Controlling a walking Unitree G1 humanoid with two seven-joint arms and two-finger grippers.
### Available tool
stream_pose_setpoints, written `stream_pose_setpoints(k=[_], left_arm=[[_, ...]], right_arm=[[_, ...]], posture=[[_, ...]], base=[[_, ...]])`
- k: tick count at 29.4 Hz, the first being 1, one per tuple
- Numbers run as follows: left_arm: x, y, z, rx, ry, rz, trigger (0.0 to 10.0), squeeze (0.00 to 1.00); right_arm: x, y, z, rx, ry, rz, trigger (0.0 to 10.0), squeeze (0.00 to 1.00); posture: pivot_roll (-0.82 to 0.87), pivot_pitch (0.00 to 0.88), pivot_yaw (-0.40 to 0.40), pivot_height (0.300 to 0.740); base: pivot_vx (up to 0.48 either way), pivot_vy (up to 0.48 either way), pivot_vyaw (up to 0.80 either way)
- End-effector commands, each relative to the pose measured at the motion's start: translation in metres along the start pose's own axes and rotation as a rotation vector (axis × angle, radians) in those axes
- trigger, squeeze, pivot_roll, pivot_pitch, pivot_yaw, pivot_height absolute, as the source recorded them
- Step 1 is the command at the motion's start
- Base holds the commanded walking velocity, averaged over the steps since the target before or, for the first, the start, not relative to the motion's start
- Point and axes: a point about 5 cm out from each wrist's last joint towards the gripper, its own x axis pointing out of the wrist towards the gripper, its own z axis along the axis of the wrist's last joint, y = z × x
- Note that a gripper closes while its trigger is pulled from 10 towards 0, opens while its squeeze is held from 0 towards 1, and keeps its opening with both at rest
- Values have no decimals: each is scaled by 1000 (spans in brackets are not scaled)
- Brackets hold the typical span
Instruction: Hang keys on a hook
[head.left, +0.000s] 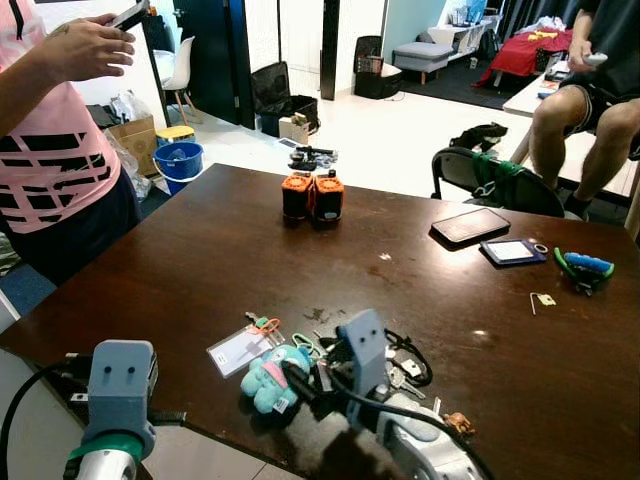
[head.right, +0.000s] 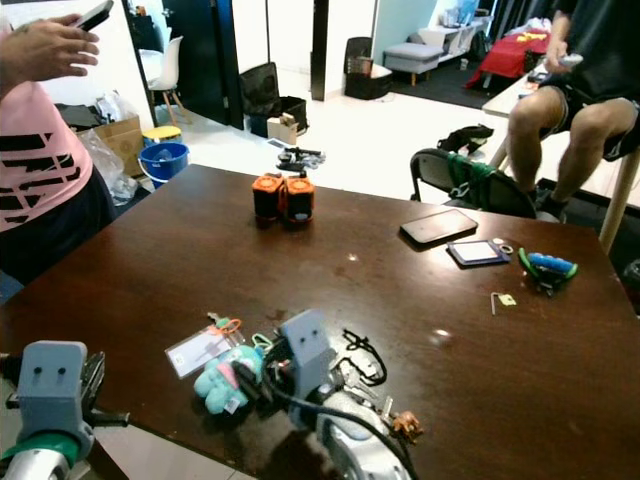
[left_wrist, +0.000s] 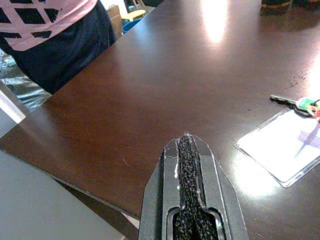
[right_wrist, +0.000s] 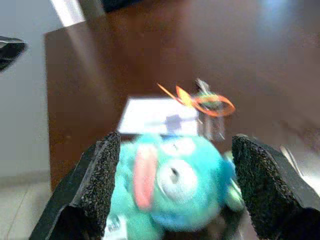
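A bunch of keys (head.left: 398, 372) lies near the table's front edge, tied to a teal plush toy (head.left: 267, 376), a clear card holder (head.left: 238, 350), an orange ring (right_wrist: 210, 102) and a black cord (head.left: 412, 352). My right gripper (right_wrist: 177, 150) is open low over the bunch. Its two fingers (right_wrist: 102, 175) stand on either side of the plush toy (right_wrist: 172, 182) with small gaps. My left gripper (left_wrist: 186, 145) is shut and empty, hovering over the front left part of the brown table (head.left: 200, 260), with the card holder (left_wrist: 282, 147) off to its side.
Two orange-and-black objects (head.left: 312, 196) stand near the table's far edge. A phone (head.left: 469, 225), a small card case (head.left: 512, 251) and green-blue pliers (head.left: 583, 266) lie at the right. A person in a pink shirt (head.left: 55, 150) stands at the left edge; another person (head.left: 590, 100) sits beyond a chair (head.left: 500, 180).
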Motion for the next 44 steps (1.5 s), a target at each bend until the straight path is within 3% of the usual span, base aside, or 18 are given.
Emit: stream_pose_setpoints(k=[1, 8, 14, 15, 19, 20, 21, 24, 25, 29, 30, 35, 36, 38, 44], left_arm=[[-1, 2, -6, 10, 31, 3, 10000, 0], [-5, 1, -6, -24, 36, -28, 10000, 0], [-6, 1, -6, -30, 37, -28, 10000, 0], [-6, 3, -7, -33, 41, -26, 10000, 0], [-6, 3, -8, -33, 47, -28, 10000, 0], [-5, 2, -9, -31, 55, -36, 10000, 0], [-4, 0, -10, -28, 61, -46, 10000, 0], [-3, -1, -11, -27, 64, -52, 10000, 0], [-3, -3, -12, -24, 69, -59, 10000, 0], [-3, -3, -12, -22, 72, -62, 10000, 0], [-3, -3, -13, -19, 76, -63, 10000, 0], [-3, -1, -13, -14, 82, -60, 10000, 0], [-3, 0, -13, -12, 84, -55, 10000, 0], [-3, 0, -13, -12, 84, -55, 10000, 0], [-3, 3, -15, -5, 95, -51, 10000, 0]], right_arm=[[3, 6, -9, 19, 48, 14, 10000, 0], [25, 9, 0, 124, 70, 0, 10000, 0], [26, 9, 2, 134, 71, 0, 10000, 0], [27, 5, 3, 143, 82, -9, 10000, 1000], [28, 0, 3, 132, 102, -23, 10000, 1000], [27, -5, 0, 112, 150, -31, 10000, 1000], [25, -11, -5, 90, 203, -35, 10000, 502], [23, -14, -8, 76, 238, -36, 10000, 502], [20, -21, -11, 77, 267, -59, 10000, 0], [18, -25, -13, 80, 279, -76, 10000, 0], [16, -35, -11, 98, 265, -127, 10000, 0], [14, -49, -5, 137, 231, -200, 10000, 0], [12, -57, 0, 156, 205, -236, 10000, 0], [12, -57, 0, 156, 205, -236, 10000, 0], [5, -77, 11, 204, 153, -297, 10000, 0]], posture=[[-58, 45, 128, 740], [-34, 44, 116, 740], [-34, 44, 116, 740], [-38, 49, 123, 740], [-41, 49, 127, 740], [-45, 51, 133, 740], [-50, 49, 136, 740], [-50, 49, 136, 740], [-52, 49, 139, 740], [-52, 49, 139, 740], [-50, 50, 139, 740], [-50, 50, 139, 740], [-45, 52, 138, 740], [-45, 52, 138, 740], [-51, 51, 144, 740]], base=[[0, 0, 0], [0, 0, 0], [0, 0, 0], [0, 0, 0], [0, 0, 0], [0, 0, 0], [0, 0, 0], [0, 0, 0], [0, 0, 0], [0, 0, 0], [0, 0, 0], [0, 0, 0], [0, 0, 0], [0, 0, 0], [0, 0, 0]])
